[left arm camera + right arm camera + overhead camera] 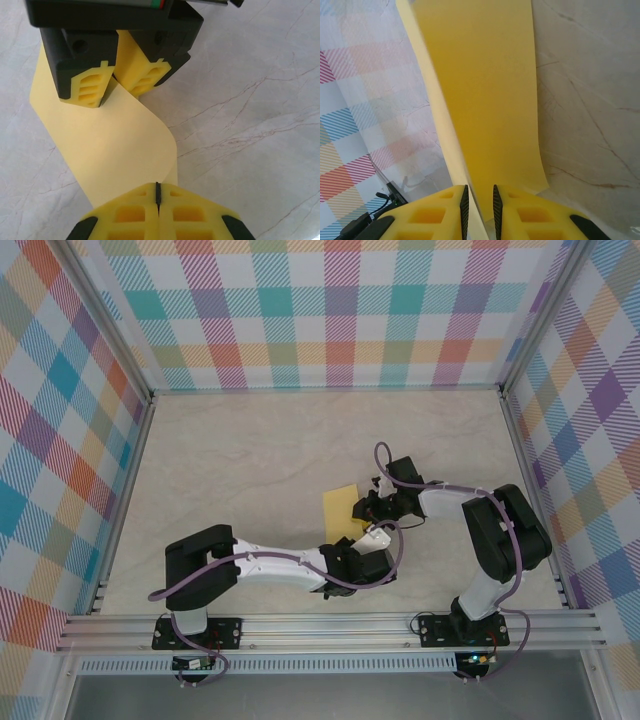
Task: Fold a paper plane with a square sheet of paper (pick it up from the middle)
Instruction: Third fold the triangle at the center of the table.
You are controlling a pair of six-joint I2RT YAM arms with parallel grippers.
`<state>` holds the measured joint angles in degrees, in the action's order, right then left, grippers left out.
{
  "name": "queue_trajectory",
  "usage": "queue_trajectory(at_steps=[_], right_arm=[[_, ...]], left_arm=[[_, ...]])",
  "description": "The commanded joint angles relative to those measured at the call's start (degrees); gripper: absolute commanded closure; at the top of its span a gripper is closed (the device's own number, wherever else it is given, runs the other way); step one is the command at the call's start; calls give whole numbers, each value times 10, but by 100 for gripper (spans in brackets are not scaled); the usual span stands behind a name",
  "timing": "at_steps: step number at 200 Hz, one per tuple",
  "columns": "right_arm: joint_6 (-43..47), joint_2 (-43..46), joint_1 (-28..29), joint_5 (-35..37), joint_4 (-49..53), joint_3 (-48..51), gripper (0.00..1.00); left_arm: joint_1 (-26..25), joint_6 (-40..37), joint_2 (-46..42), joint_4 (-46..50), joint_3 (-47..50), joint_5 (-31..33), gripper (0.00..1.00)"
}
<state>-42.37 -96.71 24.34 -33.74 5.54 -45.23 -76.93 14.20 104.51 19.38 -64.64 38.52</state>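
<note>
Your left gripper is pinching one end of the square sheet of paper, jaws pressed together; your right gripper is part open at the opposite end. Sheet is bowing between them, over the middle of the marble table.

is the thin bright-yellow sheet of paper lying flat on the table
No, the yellow sheet curls up, gripped by the left pincer.
</note>
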Motion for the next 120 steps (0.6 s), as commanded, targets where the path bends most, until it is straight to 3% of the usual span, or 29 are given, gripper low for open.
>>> queue_trajectory(at_steps=[1, 33, 84, 120], right_arm=[[14, 10, -4, -18, 4, -2, 78], [16, 19, -5, -15, 5, 2, 75], [17, 34, -6, -17, 5, 2, 72], [15, 45, -7, -6, 19, -1, 68]], left_arm=[[12, 7, -25, -2, 11, -8, 100], [38, 10, -52, -7, 25, -49, 100], [123, 27, -132, -62, 83, -222, 100], [158, 28, -145, -67, 95, -288, 100]])
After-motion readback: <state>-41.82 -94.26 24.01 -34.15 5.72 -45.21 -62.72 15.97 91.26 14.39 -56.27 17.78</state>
